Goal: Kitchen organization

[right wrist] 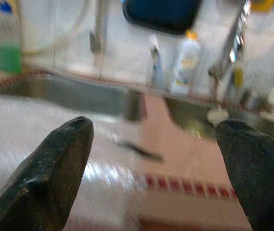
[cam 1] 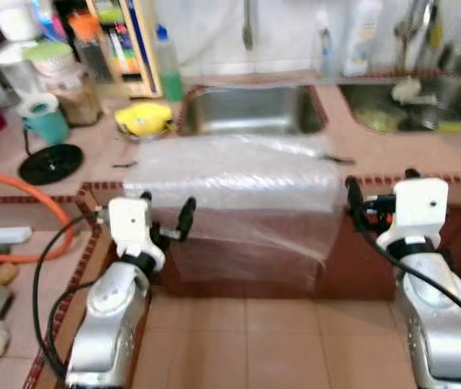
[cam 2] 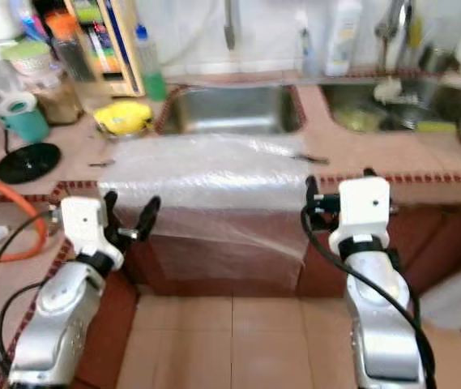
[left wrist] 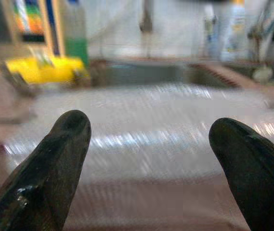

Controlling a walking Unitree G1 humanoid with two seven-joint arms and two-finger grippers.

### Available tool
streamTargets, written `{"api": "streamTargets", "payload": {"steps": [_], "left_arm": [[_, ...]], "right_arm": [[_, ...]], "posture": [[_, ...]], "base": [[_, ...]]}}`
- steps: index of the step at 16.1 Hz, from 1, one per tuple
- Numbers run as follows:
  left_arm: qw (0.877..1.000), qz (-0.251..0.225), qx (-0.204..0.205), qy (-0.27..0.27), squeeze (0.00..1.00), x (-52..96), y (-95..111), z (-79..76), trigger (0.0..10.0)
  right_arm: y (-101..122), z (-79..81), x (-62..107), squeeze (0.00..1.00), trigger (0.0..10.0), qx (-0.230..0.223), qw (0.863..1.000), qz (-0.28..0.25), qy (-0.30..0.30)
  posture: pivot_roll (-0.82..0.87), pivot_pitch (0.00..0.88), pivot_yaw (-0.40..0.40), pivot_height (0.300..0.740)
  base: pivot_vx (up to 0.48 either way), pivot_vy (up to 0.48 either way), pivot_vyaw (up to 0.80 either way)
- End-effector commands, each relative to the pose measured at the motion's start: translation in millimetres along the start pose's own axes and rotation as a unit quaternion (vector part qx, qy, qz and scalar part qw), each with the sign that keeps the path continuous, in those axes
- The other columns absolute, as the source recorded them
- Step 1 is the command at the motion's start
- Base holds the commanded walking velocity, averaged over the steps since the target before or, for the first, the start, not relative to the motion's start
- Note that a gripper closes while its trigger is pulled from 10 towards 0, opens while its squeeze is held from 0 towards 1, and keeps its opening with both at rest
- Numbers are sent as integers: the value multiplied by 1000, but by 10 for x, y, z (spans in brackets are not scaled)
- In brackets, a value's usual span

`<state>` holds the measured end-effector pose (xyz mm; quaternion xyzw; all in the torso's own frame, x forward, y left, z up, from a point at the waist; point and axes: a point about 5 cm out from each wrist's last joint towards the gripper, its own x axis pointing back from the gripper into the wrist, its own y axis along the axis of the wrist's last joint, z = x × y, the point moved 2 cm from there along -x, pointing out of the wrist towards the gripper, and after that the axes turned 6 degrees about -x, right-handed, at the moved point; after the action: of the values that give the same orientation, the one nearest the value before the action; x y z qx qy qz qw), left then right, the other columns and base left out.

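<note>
A clear plastic sheet (cam 1: 230, 182) lies on the tiled counter in front of the steel sink (cam 1: 250, 109) and hangs over the counter's front edge. My left gripper (cam 1: 166, 212) is open at the sheet's left edge, level with the counter's front. In its wrist view the left gripper (left wrist: 151, 159) faces the shiny sheet (left wrist: 151, 130). My right gripper (cam 1: 380, 185) is open at the sheet's right edge, and its wrist view (right wrist: 151, 163) looks across the counter. Neither gripper holds anything.
A yellow cloth-like item (cam 1: 142, 119), a green bottle (cam 1: 168, 65), a teal cup (cam 1: 45, 117) and a black disc (cam 1: 50, 162) sit on the left counter. An orange hose (cam 1: 27, 190) curves at the left. A second sink (cam 1: 408, 105) holds dishes.
</note>
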<state>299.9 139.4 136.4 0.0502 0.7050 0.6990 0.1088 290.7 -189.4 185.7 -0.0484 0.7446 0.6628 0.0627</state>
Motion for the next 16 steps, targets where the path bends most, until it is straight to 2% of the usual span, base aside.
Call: {"api": "streamTargets", "payload": {"steps": [1, 16], "left_arm": [[1000, 4, -11, 18, 0, 35, -6, 120, 10000], [1000, -3, -5, 18, 0, -18, -3, 69, 10000]], "right_arm": [[63, 93, -16, 0, 10000, -6, 1000, -14, 17], [77, 163, -66, 0, 10000, -18, 999, -21, 34]], "posture": [[-18, 16, 72, 740], [-14, 5, 66, 740]], "base": [[368, 0, 0], [387, 0, 0]]}}
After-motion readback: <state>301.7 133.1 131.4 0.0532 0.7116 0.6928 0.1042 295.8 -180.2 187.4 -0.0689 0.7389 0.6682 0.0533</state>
